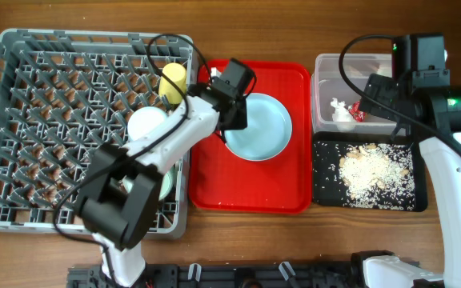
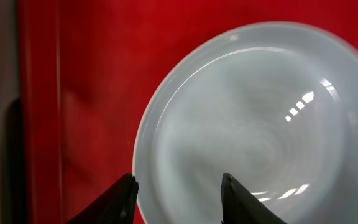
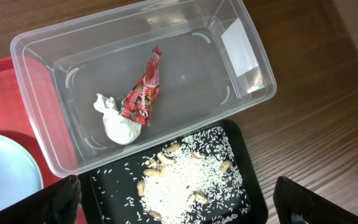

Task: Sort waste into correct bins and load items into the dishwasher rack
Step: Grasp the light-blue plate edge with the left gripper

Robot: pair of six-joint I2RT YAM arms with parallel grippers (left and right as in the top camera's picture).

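The light blue plate (image 1: 262,128) (image 2: 260,124) lies flat on the red tray (image 1: 214,184). My left gripper (image 1: 234,118) (image 2: 179,186) hovers open over the plate's left rim, holding nothing. The grey dishwasher rack (image 1: 46,120) holds the yellow cup (image 1: 173,80) and a pale bowl (image 1: 145,124). My right gripper (image 1: 377,92) (image 3: 179,208) stands wide open and empty above the black tray (image 3: 107,199). Rice scraps (image 3: 179,183) lie in that tray. The clear tub (image 3: 36,74) holds the red wrapper (image 3: 143,93) and the white tissue (image 3: 114,121).
The red tray (image 2: 73,93) sits between the rack and the two bins. Another pale bowl (image 1: 165,186) shows in the rack, partly under my left arm. Bare wooden tabletop (image 3: 316,124) lies to the right of the tub and black tray (image 1: 326,188).
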